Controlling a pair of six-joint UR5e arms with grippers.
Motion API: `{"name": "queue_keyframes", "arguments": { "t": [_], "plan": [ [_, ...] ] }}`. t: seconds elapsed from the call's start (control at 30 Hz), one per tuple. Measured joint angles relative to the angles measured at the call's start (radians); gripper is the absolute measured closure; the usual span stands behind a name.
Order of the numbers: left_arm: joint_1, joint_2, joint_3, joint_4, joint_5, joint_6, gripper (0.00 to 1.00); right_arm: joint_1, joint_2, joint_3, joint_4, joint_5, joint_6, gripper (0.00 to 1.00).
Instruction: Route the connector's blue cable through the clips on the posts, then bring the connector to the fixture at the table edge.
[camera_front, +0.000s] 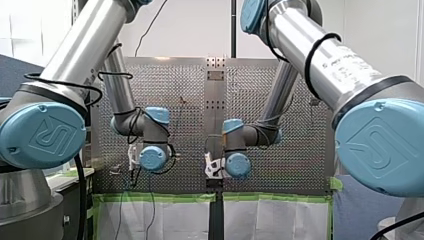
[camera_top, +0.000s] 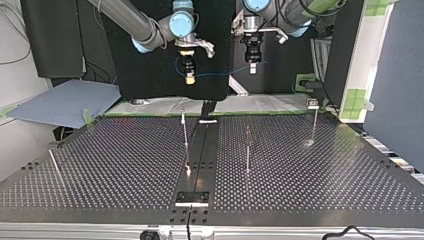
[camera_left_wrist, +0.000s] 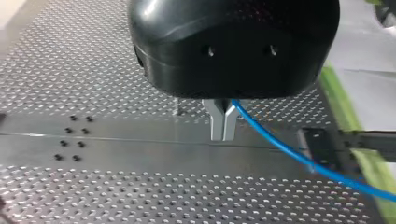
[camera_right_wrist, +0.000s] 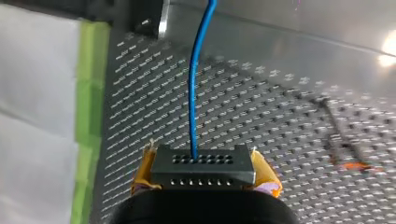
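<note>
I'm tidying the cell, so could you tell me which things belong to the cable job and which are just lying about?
Job: connector, blue cable, posts, edge fixture.
Lying about: blue-grey mat, green tape.

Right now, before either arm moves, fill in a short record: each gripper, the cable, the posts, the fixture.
Right gripper: shut on the connector, yellow pads at its sides
Left gripper: shut on the blue cable
Cable: hangs in air between the grippers, through no clip
Posts: upright, clear of the cable
Fixture: at the top view's near edge, without the connector
</note>
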Motion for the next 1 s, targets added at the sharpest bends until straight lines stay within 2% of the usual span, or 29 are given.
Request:
{"name": "queue_keyframes", "arguments": {
  "t": [0.17, 0.33, 0.43, 0.53, 0.7, 1.0],
  "plan": [
    [0.009, 0.039, 0.040, -0.039, -0.005, 0.000, 1.00, 0.004, -0.040, -0.038, -0.007, -0.024, 0.022, 0.88],
    [0.018, 0.086, 0.087, -0.086, -0.041, 0.016, 1.00, -0.003, -0.086, -0.061, -0.005, -0.067, 0.054, 0.88],
    [0.022, 0.113, 0.108, -0.113, -0.067, 0.021, 1.00, -0.009, -0.112, -0.080, 0.010, -0.094, 0.066, 0.88],
    [0.027, 0.139, 0.122, -0.138, -0.085, 0.023, 1.00, -0.013, -0.143, -0.105, 0.037, -0.110, 0.070, 0.88],
    [0.037, 0.180, 0.130, -0.180, -0.094, 0.024, 1.00, -0.019, -0.189, -0.140, 0.080, -0.119, 0.071, 0.88],
    [0.055, 0.244, 0.130, -0.210, -0.092, 0.036, 1.00, -0.029, -0.203, -0.171, 0.121, -0.120, 0.068, 0.88]
  ]
}}
